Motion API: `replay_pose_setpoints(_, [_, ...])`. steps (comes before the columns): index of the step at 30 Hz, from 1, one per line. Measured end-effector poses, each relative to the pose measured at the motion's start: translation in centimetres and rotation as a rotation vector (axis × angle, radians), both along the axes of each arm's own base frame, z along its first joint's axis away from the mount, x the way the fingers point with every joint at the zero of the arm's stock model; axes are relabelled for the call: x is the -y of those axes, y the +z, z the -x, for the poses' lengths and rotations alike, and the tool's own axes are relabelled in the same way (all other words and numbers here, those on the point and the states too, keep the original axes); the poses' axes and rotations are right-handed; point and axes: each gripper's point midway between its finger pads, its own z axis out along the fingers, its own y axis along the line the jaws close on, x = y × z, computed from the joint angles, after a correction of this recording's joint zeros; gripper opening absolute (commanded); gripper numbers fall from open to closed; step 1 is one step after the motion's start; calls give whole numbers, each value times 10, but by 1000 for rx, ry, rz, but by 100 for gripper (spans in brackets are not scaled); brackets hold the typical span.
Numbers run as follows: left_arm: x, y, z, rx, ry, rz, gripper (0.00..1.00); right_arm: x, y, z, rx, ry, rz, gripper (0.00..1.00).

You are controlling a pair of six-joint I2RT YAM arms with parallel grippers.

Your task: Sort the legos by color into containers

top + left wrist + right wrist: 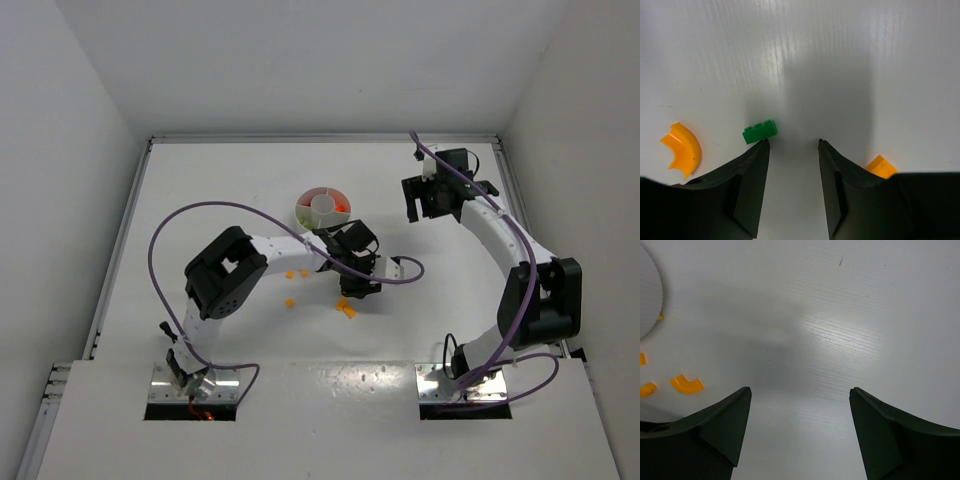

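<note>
White table (250, 180), left tool (794, 142) spread beside green lego (760, 132), right tool (800, 390) spread, orange lego (881, 166) half hidden

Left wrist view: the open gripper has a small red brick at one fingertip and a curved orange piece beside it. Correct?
No: the left wrist view shows that the brick at the fingertip of the left gripper is green, not red. The curved orange piece is as stated.

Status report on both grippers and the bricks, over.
Left gripper open, low over table; right gripper open, empty. Green brick at one left fingertip, outside the gap. Orange bricks loose nearby; nothing blocking.
</note>
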Motion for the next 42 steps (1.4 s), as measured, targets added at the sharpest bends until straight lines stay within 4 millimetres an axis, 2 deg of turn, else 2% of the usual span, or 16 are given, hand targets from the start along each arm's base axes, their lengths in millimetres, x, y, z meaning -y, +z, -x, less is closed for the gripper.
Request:
replay_pose_setpoints(8, [2, 0, -2, -3, 5, -5, 53, 3, 0, 0, 0, -7, 0, 80])
replay_pose_setpoints(20, [20, 2, -17, -45, 70, 14, 54, 3, 3, 0, 8, -8, -1, 80])
replay_pose_setpoints(29, [23, 4, -26, -104, 164, 27, 62, 6, 6, -1, 17, -15, -2, 80])
replay_pose_setpoints(33, [24, 4, -30, -129, 218, 30, 62, 8, 6, -1, 17, -20, -2, 80])
replay_pose_setpoints(36, [24, 5, -33, -142, 265, 30, 56, 8, 6, -1, 16, -20, -2, 80])
replay_pose_setpoints(42, [26, 5, -39, -171, 384, 32, 55, 8, 6, -1, 16, -20, -2, 80])
